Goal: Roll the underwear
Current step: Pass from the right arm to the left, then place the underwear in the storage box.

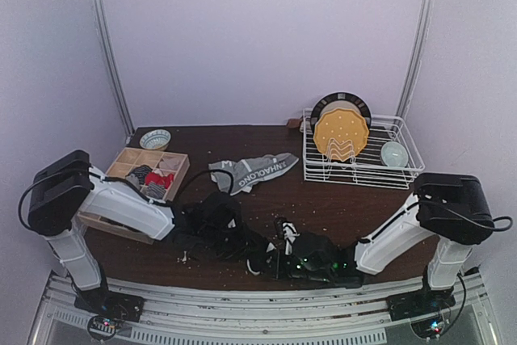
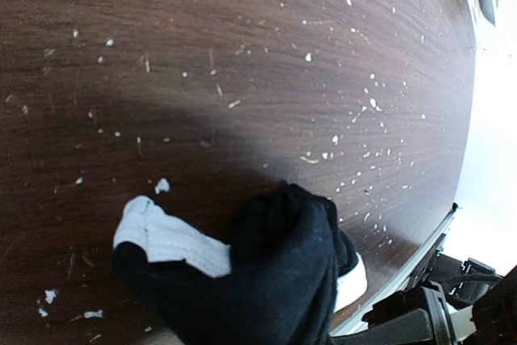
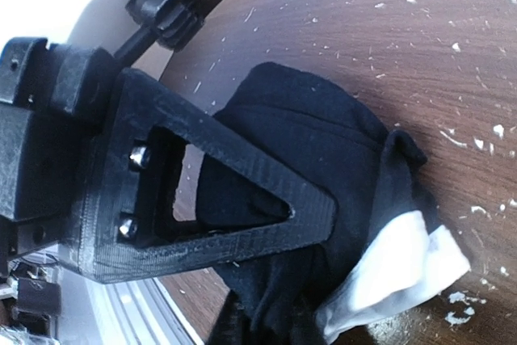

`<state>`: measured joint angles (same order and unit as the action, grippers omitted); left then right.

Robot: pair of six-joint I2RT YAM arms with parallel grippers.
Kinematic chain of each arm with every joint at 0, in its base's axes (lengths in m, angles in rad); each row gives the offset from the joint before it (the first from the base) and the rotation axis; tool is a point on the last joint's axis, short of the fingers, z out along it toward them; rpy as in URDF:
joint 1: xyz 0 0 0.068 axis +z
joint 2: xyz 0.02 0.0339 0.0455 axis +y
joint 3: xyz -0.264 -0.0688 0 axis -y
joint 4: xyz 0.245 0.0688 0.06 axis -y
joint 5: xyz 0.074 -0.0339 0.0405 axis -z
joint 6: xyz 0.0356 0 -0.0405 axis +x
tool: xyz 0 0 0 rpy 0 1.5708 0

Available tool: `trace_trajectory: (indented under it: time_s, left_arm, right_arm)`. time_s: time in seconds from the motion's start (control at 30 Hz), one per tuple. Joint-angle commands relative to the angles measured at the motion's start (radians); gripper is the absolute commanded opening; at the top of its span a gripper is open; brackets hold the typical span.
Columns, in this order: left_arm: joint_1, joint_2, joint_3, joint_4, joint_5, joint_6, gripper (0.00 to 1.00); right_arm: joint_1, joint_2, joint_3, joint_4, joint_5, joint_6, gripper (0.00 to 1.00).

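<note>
Slippage is my main worry. The black brief sits bunched at six o'clock on the surface, close to the near edge, with its white lining showing. My right pincer is pressed together on a fold of it. I cannot tell whether my left pincer is spread or pinching, because its fingers do not show, only the cloth just below its camera. If either side has only a thin layer, the soft cloth may pull free, and the bundle would loosen instead of rolling. A tug toward six o'clock could also drag it off the edge. White flecks litter the wood and could get wound into the cloth. At twelve o'clock the grey brief with the lettered waistband lies unrolled. At nine o'clock the wooden divider box holds rolled pieces, grey and red. At two o'clock the wire dish rack carries an upright yellow plate and a small pale bowl.
</note>
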<state>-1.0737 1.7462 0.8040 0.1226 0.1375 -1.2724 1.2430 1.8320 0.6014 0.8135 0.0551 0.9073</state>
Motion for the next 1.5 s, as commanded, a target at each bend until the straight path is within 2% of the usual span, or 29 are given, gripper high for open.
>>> trace_trajectory:
  time_s: [0.0,0.1,0.2,0.4,0.5,0.63,0.77,0.9,1.03,1.17,1.27,1.47]
  left_arm:
    - [0.004,-0.05,0.014,-0.158,-0.06,0.14,0.0]
    - [0.024,-0.164,0.048,-0.331,-0.156,0.278,0.0]
    - [0.04,-0.256,0.118,-0.53,-0.252,0.415,0.0]
    - [0.095,-0.399,0.204,-0.794,-0.352,0.58,0.0]
    - [0.162,-0.472,0.234,-0.888,-0.396,0.646,0.0]
    - [0.288,-0.566,0.277,-0.942,-0.418,0.744,0.0]
    - [0.473,-0.588,0.331,-0.927,-0.34,0.885,0.0]
    - [0.685,-0.521,0.372,-0.88,-0.177,1.02,0.0]
    - [0.854,-0.372,0.463,-0.893,-0.151,1.125,0.0]
    - [0.94,-0.218,0.535,-0.807,-0.103,1.207,0.0]
    - [0.982,-0.089,0.635,-0.807,-0.112,1.274,0.0]
    - [1.069,0.067,0.768,-0.783,-0.012,1.367,0.0]
  right_arm:
    - [0.025,-0.062,0.028,-0.271,-0.015,-0.116,0.25]
    - [0.031,-0.193,0.042,-0.358,-0.024,-0.165,0.4]
    - [0.035,-0.332,0.063,-0.48,0.006,-0.232,0.46]
    - [0.034,-0.533,0.075,-0.669,0.157,-0.331,0.48]
    - [0.028,-0.579,0.048,-0.681,0.203,-0.35,0.48]
    - [0.023,-0.591,0.018,-0.651,0.198,-0.357,0.48]
    - [0.017,-0.573,0.002,-0.623,0.185,-0.365,0.47]
    - [0.012,-0.551,-0.002,-0.611,0.156,-0.383,0.47]
    - [0.007,-0.521,0.005,-0.601,0.112,-0.399,0.47]
    - [-0.002,-0.485,0.012,-0.589,0.066,-0.411,0.46]
    - [-0.009,-0.457,0.015,-0.578,0.033,-0.415,0.46]
    - [-0.025,-0.444,0.004,-0.568,0.014,-0.414,0.45]
